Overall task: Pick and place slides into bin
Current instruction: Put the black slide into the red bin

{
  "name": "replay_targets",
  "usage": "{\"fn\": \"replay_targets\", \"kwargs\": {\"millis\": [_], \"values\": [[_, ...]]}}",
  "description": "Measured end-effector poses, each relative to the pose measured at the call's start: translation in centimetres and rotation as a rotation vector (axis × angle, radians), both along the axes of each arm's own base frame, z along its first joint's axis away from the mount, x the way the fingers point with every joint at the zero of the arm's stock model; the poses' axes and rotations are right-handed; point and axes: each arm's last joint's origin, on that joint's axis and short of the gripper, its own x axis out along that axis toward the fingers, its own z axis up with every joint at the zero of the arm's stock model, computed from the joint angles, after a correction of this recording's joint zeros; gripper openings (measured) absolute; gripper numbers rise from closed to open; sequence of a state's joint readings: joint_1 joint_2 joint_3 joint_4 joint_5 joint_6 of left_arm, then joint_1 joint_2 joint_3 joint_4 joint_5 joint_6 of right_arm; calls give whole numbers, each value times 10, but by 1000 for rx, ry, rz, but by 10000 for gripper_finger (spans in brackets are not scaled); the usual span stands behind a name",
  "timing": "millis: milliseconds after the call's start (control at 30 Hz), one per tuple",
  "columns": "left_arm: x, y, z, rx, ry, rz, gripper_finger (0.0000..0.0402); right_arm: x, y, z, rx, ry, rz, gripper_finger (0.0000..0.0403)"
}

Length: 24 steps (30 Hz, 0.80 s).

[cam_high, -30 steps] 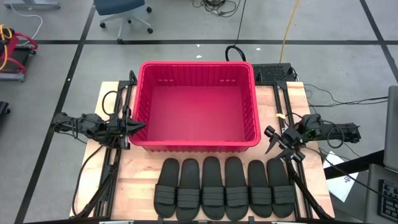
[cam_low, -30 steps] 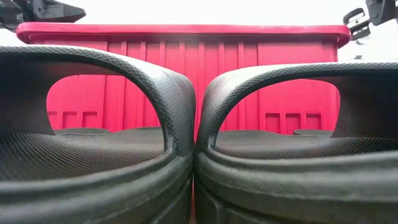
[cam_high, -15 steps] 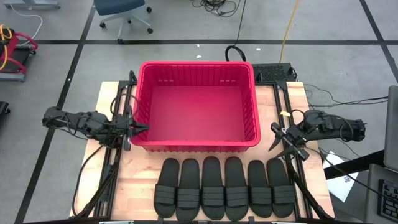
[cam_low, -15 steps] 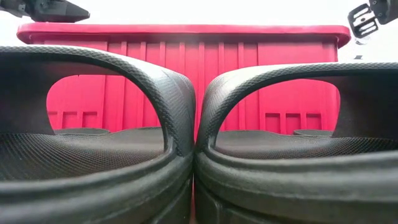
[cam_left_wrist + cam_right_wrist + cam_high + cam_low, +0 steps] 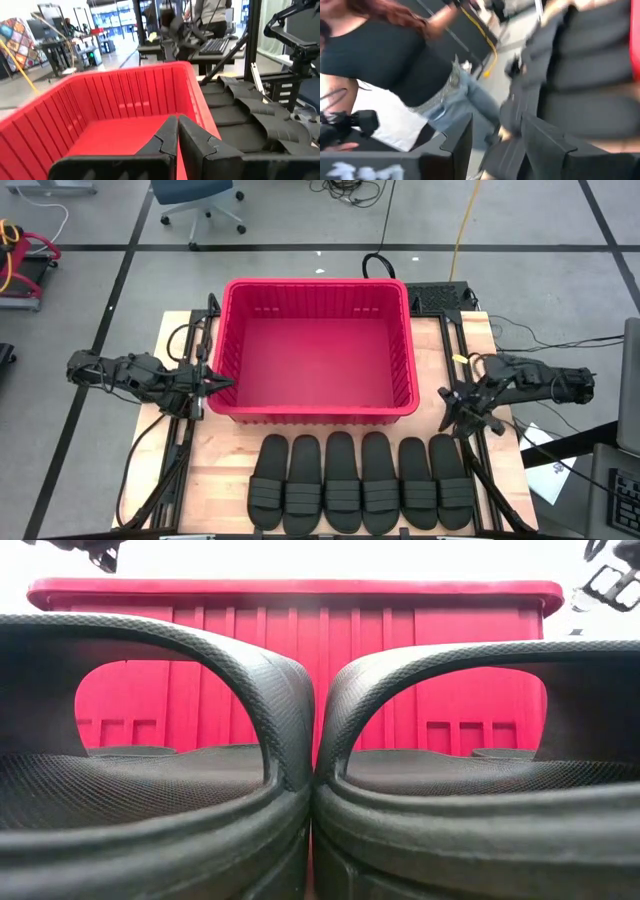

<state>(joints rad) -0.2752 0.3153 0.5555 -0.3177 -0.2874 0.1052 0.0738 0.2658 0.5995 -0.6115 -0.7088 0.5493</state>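
Right gripper (image 5: 462, 412): jaws parted, nothing between them. It hangs over the right edge of the tabletop (image 5: 225, 460), just beyond the near right corner of the bin (image 5: 318, 412) and just above the far end of the rightmost of the slides (image 5: 360, 480). Its wrist view shows the two dark fingers (image 5: 457, 137) set apart, with blurred black slides (image 5: 590, 65) beyond and a person (image 5: 395, 65) in a dark top and jeans in the background.

Left gripper (image 5: 212, 384): jaws closed together, holding nothing. It sits at the left wall of the bin, tips toward the rim. Its wrist view shows the fingers (image 5: 172, 132) meeting in front of the bin (image 5: 115, 105).

Slides: six, side by side in one row on the tabletop, directly in front of the bin's near wall. The bin holds no slide.
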Motion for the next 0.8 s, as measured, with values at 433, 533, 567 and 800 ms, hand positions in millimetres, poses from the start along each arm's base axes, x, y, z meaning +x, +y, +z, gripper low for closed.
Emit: {"fn": "replay_targets", "kwargs": {"millis": [433, 533, 567, 800], "values": [[-1, 0, 3, 52, -8, -3, 19, 19, 1, -12, 111, 236, -56, 155], [-1, 0, 3, 68, -9, -4, 19, 21, 2, -17, 153, 274, -75, 155], [-1, 0, 3, 70, -9, -4, 19, 22, 2, -19, 161, 278, -78, 155], [-1, 0, 3, 47, -10, -2, 19, 28, 2, -35, 255, 371, -117, 155]]}}
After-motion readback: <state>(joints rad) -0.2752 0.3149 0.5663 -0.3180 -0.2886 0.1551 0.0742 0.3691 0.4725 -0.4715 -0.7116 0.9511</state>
